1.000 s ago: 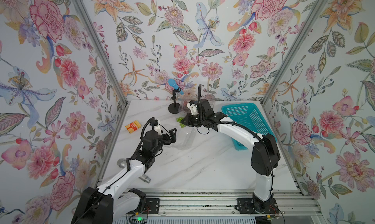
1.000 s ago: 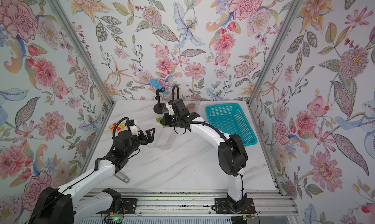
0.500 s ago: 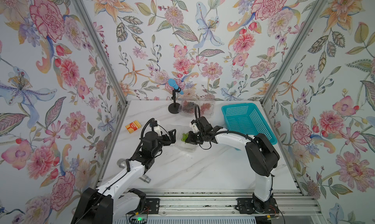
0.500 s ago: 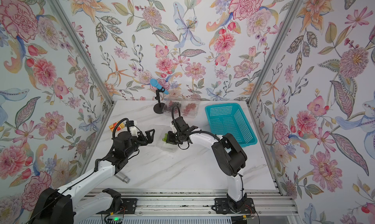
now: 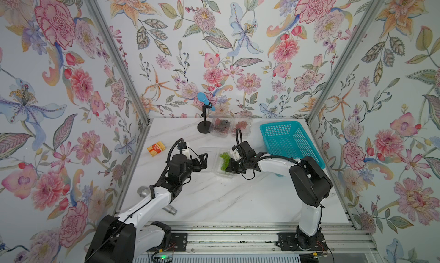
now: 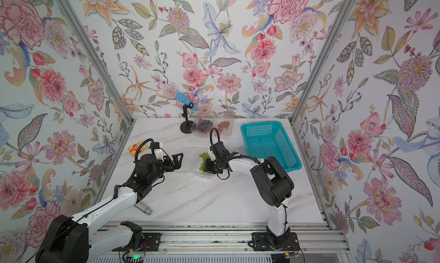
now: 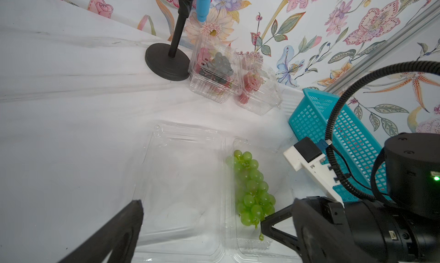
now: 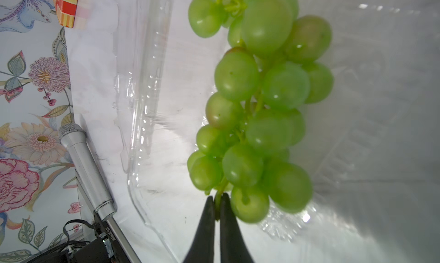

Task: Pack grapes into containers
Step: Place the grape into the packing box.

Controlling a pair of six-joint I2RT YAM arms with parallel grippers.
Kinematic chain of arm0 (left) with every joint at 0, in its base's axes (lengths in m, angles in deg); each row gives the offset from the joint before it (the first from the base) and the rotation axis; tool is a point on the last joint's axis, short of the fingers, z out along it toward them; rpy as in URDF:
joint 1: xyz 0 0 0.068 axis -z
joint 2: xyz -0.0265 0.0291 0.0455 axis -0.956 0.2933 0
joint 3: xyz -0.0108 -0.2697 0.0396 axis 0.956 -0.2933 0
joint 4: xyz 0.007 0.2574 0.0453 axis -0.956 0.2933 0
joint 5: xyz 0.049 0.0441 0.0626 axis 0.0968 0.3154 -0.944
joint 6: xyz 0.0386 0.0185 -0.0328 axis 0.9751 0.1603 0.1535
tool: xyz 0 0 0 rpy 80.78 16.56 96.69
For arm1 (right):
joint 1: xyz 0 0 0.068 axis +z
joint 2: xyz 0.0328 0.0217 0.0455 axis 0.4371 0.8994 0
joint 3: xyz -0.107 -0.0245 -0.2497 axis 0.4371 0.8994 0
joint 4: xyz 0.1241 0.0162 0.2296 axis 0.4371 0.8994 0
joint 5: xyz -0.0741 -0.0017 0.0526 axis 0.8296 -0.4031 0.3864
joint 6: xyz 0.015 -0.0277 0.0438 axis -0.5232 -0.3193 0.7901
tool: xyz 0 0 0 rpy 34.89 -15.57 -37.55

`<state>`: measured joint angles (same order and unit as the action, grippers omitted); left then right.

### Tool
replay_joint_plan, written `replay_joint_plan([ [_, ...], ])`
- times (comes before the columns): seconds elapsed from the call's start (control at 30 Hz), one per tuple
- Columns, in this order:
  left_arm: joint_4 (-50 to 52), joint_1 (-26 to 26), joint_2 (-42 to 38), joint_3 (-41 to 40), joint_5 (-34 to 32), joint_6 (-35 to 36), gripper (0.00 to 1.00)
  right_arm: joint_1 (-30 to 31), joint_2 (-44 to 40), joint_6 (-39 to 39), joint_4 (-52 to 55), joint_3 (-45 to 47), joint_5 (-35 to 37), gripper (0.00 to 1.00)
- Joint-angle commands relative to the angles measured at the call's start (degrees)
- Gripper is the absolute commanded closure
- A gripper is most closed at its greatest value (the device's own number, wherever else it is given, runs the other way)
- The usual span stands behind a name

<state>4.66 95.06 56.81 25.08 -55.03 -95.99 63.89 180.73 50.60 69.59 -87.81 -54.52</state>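
Green bunch [image 8: 259, 107]: glossy, in open box [image 7: 185, 154]
Bunches: three
Boxes: three
Left fingers [image 7: 114, 233]: apart
Right fingers [image 8: 207, 226]: clamped on stem [image 8: 217, 197]

Silver microphone [image 5: 142, 192] partly hidden under left arm [image 5: 140, 210]; green grapes [image 8: 262, 102] cropped.

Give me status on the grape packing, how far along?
Done: the dark bunch sits in a rear clamshell, and the red bunch in its neighbour.
In hand: the right gripper pinches the stem of the green bunch, which is inside the tray of the open third clamshell.
Left: let go and, probably, fold the lid over. The left gripper hovers open beside it.
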Motion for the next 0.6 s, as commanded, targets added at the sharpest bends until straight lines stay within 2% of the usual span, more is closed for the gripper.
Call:
replay_joint_plan([
  [0.0, -0.34, -0.66, 0.48, 1.62, 0.34, -0.59, 0.00, -0.45, -3.75, -1.76, -1.24, 0.53, -0.88, 0.85],
  [0.2, 0.12, -0.63, 1.19, 2.30, 0.64, -0.77, 0.00, -2.77, -6.67, -2.81, 0.08, -0.13, -0.81, 0.76],
  [0.33, 1.43, -0.64, 1.41, 3.36, 0.01, 0.08, 0.00, -3.68, -9.73, -3.81, 1.11, 0.90, 1.56, 0.61],
  [0.4, 2.30, -0.75, 1.75, 4.01, -0.30, 0.60, 0.00, -4.21, -11.52, -4.49, 2.29, 1.76, 4.16, 0.43],
  [0.47, 3.02, -0.97, 2.74, 4.66, 0.27, 0.96, 0.00, -4.70, -12.69, -5.68, 4.08, 2.23, 6.51, 0.33],
  [0.57, 3.99, -1.36, 4.76, 5.65, 1.83, 0.96, 0.00, -5.47, -13.40, -6.04, 5.26, 3.53, 8.38, 0.08],
])
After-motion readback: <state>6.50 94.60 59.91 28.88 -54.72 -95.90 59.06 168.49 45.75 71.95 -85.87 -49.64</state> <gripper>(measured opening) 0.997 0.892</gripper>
